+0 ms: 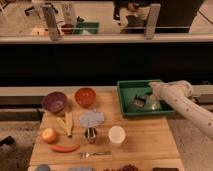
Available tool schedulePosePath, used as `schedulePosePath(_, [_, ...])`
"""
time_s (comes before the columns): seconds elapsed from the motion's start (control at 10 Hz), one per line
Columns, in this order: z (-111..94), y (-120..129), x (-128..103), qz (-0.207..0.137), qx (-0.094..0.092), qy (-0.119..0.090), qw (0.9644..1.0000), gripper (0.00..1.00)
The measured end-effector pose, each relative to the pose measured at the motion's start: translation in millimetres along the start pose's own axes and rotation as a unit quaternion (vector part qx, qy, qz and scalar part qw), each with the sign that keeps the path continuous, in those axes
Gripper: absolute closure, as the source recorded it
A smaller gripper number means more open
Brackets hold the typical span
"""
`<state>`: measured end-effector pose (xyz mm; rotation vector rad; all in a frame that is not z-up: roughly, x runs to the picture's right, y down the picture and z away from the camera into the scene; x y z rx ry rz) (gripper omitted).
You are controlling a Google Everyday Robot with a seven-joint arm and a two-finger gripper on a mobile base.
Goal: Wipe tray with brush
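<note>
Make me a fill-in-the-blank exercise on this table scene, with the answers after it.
1. The gripper is over the ____ tray.
2. The brush is inside the ____.
3. Left of the orange bowl stands a ____ bowl.
4. The white cup stands ____ of the fork.

Answers: green; tray; purple; right
</note>
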<state>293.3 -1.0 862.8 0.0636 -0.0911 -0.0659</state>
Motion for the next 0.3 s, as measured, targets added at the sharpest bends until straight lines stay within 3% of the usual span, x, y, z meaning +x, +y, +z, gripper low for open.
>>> schedulePosePath(0.3, [6.9,-0.6,-8.5,-0.004,-0.005,-0.012,0.9999,0.2])
